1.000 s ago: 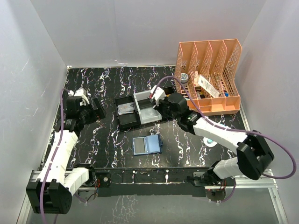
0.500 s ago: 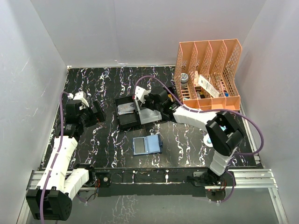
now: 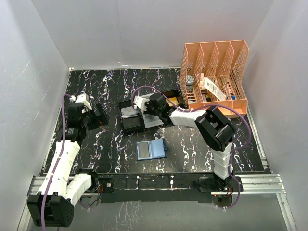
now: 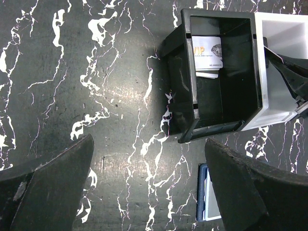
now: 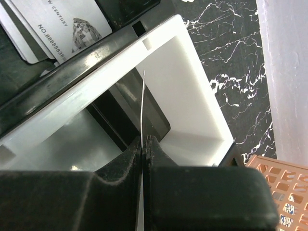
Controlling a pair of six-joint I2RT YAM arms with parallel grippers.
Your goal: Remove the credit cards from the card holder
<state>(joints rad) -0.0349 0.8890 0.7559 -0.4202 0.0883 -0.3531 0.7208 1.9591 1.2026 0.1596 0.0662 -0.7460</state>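
card holder (image 4: 207,202) cut off at left wrist view's lower edge, credit card (image 5: 143,101) seen edge-on, face hidden, orange rack (image 3: 226,113) contents indistinct

So our right gripper (image 5: 143,144) has its black jaws squeezed tight on a thin card (image 5: 143,103). We only see it edge-on, sticking straight out from between the fingertips. It's hanging over the white compartment (image 5: 192,96) of the tray. Next door, in the black compartment (image 5: 53,89), a few grey-silver credit cards (image 5: 62,24) lie overlapped, printed side up. Past the tray there's black marbled table (image 5: 231,29), plus an orange rack (image 5: 276,187) at the table's edge by the white wall (image 5: 284,72).
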